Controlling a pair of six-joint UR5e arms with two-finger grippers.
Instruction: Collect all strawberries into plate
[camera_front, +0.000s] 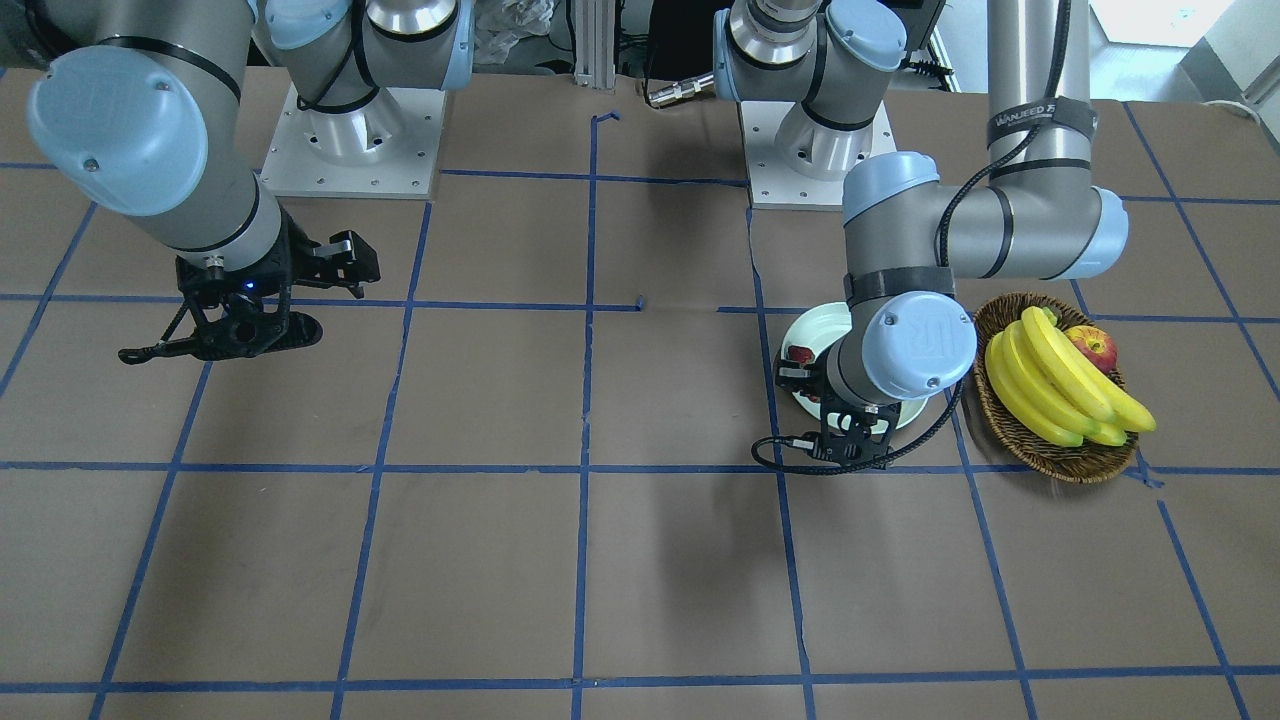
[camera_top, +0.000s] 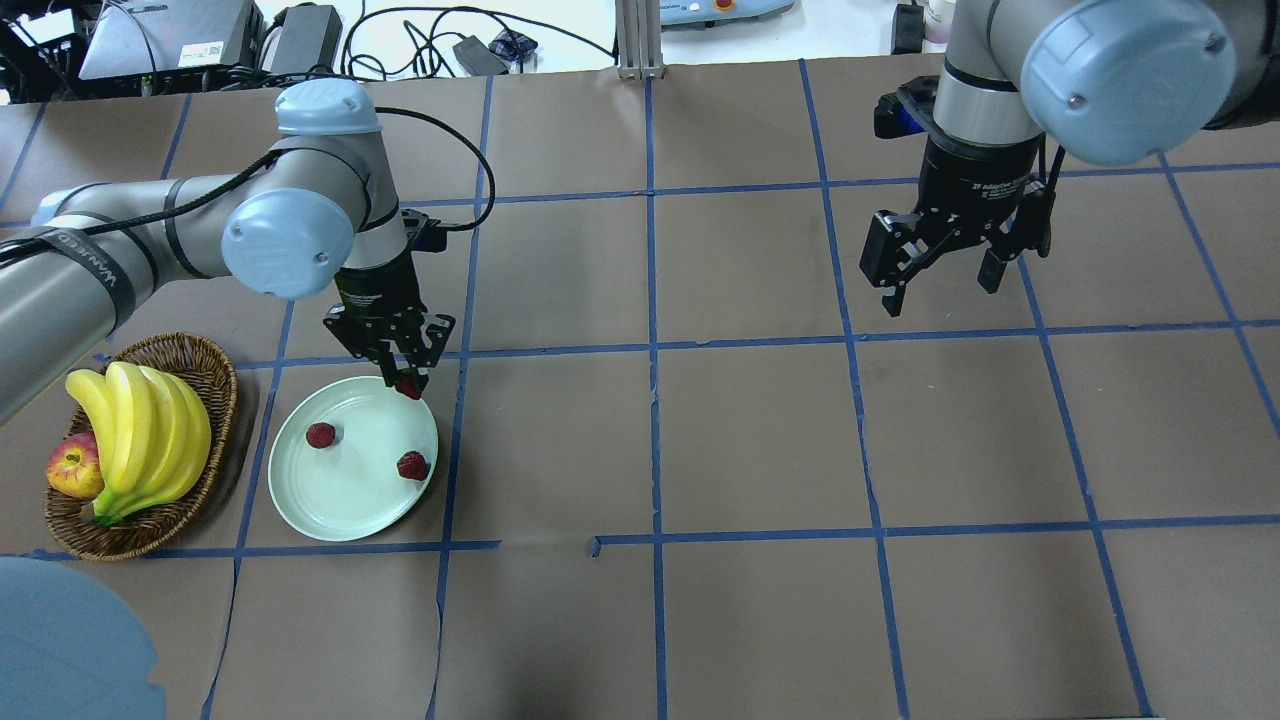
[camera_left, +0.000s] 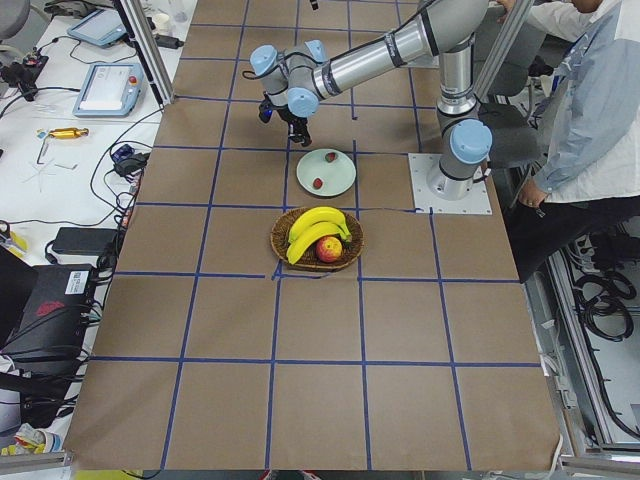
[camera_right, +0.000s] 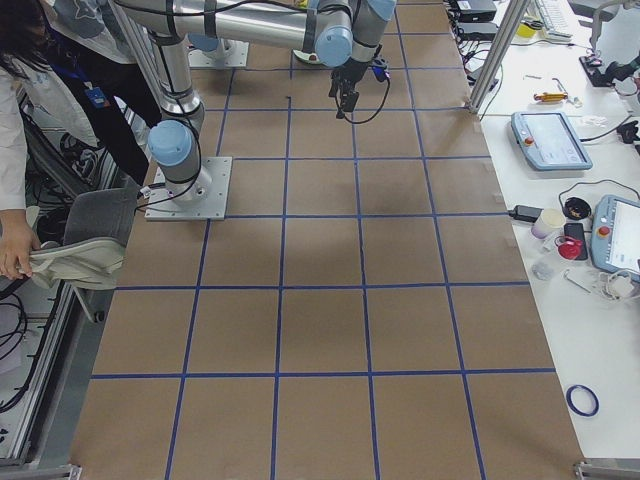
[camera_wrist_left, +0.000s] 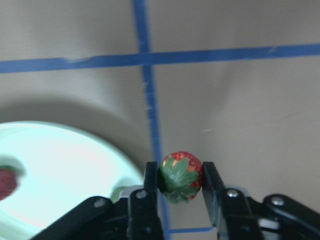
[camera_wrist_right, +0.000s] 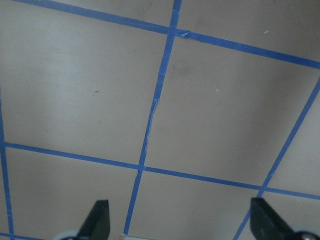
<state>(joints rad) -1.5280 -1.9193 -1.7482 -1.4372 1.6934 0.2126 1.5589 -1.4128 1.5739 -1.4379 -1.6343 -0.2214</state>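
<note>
Red strawberries (camera_top: 320, 435), two, lie on the plate (camera_top: 345, 505) just beyond the left gripper (camera_top: 405, 382), whose jaws pinch a third strawberry (camera_wrist_left: 181, 174), seemingly over its rim; the right gripper (camera_top: 945, 290) hangs with jaws spread.

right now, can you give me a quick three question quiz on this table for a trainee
1. True or false: the left claw is shut on a strawberry.
2. How many lie on the plate? A one, B two, C three.
3. Fill in: in the basket, beside the bananas, sits an ____.

Key
1. True.
2. B: two strawberries lie there.
3. apple.
</note>
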